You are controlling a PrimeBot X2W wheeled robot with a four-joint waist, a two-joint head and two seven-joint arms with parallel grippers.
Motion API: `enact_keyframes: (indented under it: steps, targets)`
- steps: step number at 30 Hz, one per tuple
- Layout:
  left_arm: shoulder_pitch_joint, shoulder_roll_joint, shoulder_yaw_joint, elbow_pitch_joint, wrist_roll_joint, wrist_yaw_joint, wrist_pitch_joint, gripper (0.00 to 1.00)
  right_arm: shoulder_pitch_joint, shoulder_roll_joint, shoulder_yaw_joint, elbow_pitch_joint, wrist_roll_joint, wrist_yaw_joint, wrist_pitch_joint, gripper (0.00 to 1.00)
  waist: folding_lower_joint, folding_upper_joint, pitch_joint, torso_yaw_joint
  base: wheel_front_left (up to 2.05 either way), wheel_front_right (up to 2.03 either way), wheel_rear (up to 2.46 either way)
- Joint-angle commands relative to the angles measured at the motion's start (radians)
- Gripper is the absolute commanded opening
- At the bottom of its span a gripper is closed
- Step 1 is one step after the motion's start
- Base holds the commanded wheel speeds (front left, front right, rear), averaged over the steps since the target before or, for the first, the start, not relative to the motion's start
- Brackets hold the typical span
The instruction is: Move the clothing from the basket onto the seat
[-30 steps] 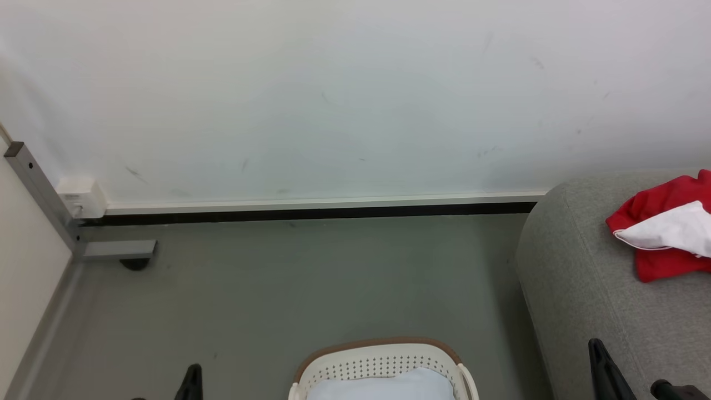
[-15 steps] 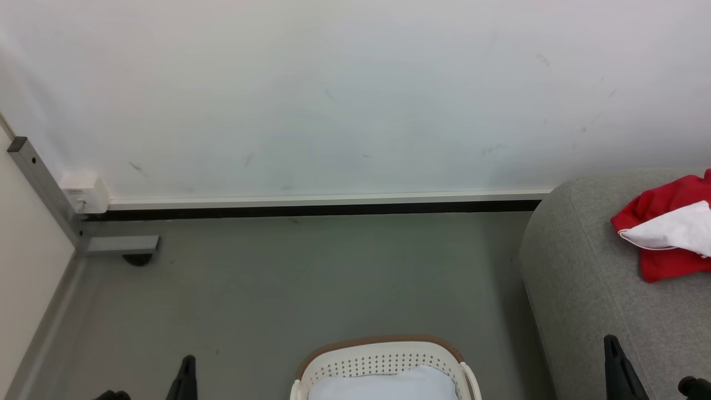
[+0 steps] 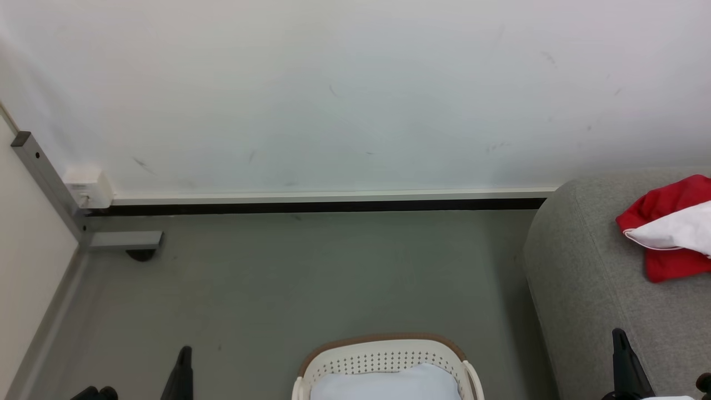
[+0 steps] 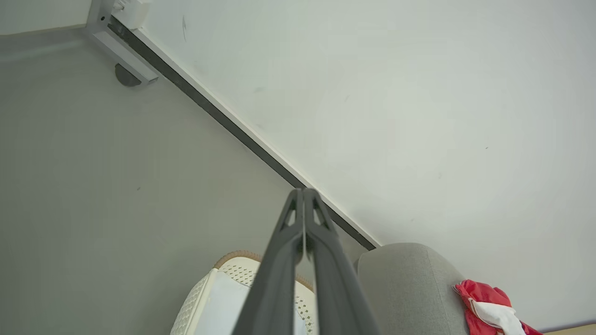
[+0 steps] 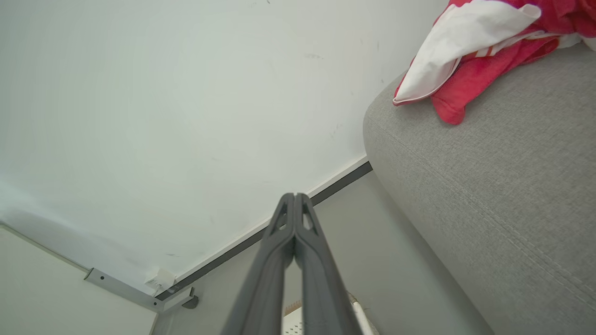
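The red and white clothing [image 3: 669, 230] lies bunched on the grey seat [image 3: 589, 289] at the right; it also shows on the seat in both wrist views [image 4: 489, 311] [image 5: 470, 51]. The cream basket [image 3: 383, 364] sits at the bottom centre of the head view with just a pale bluish-white pad [image 3: 386, 386] visible in it. My left gripper [image 4: 302, 193] is shut and empty, raised left of the basket [image 4: 205, 298]. My right gripper [image 5: 294, 197] is shut and empty, beside the seat's [image 5: 489, 186] rounded edge.
A white wall [image 3: 333, 94] with a dark baseboard runs across the back. A grey metal frame leg and foot [image 3: 119, 240] stand in the left corner by a white outlet box [image 3: 88, 188]. Grey floor [image 3: 305, 278] lies between the wall and the basket.
Both grippers have moved slightly apart in the head view, the left leftward and the right rightward. The camera has drifted slightly, shifting the scene right.
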Motion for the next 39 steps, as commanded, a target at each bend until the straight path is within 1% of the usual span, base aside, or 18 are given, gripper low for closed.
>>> enact_keyframes:
  steps: [1, 11, 39]
  targets:
    - [-0.027, 0.001, 0.009, -0.014, -0.039, -0.007, 0.008, 0.0, -0.034, -0.01, -0.008, -0.016, 0.038, -0.001, 0.008, 0.0, -0.0001, -0.0001, 0.001, 0.001, 0.0, 0.0, 0.0]
    - [-0.042, -0.006, 0.03, -0.015, -0.155, -0.022, 0.041, 0.0, -0.043, -0.012, -0.018, -0.022, 0.167, -0.001, 0.042, 0.0, -0.0001, -0.0001, 0.006, 0.007, 0.0, 0.0, 0.0]
    - [-0.074, -0.023, 0.076, -0.018, -0.413, -0.056, 0.118, 0.0, -0.065, -0.015, -0.042, -0.034, 0.46, -0.001, 0.118, 0.0, -0.0001, -0.0001, 0.021, 0.024, 0.0, 0.0, 0.0]
